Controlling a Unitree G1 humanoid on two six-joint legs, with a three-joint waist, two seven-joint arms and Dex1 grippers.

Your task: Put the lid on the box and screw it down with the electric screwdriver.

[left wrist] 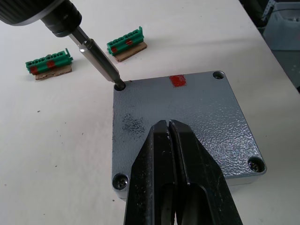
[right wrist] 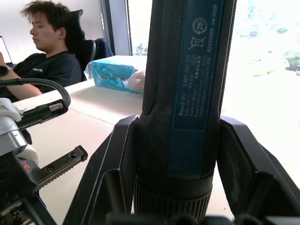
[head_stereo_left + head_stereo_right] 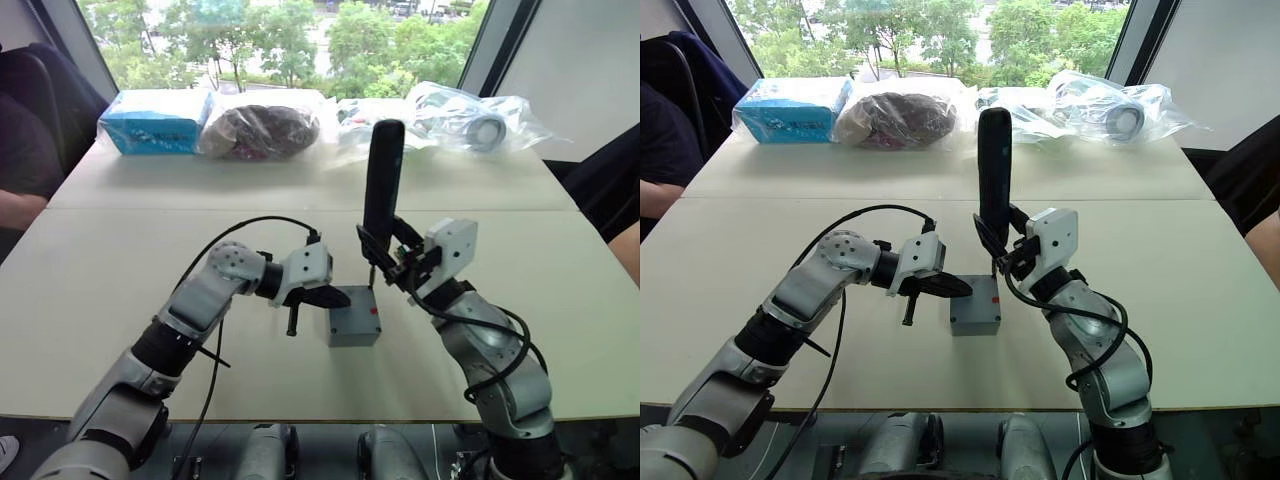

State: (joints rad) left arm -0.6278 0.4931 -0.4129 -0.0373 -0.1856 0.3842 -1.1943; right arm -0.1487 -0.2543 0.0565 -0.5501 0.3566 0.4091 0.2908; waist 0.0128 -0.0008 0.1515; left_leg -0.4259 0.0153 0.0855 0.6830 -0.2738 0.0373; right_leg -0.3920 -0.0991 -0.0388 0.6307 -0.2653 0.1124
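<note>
Square grey metal lid [image 1: 187, 122]: pebbled hammertone paint, semi-matt, dark scuff at its 9 o'clock. Dark pen-shaped plastic screwdriver [image 2: 183, 103]: matt, fine-grained body, glossy blue label, bright smooth steel bit [image 1: 96, 58]. Off-white table [image 3: 120, 270] smooth, matt; green plastic connector strips [image 1: 125, 43] glossy.

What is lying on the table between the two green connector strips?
Nothing: in the left wrist view, bare white table separates the two green connector strips; the electric screwdriver hangs above it.

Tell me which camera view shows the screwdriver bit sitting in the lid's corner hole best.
The left wrist view: the electric screwdriver shows its metal bit tip set in a corner hole of the lid. The eye views show the screwdriver upright in the right gripper, the bit tiny. The right wrist view shows its body close up.
</note>
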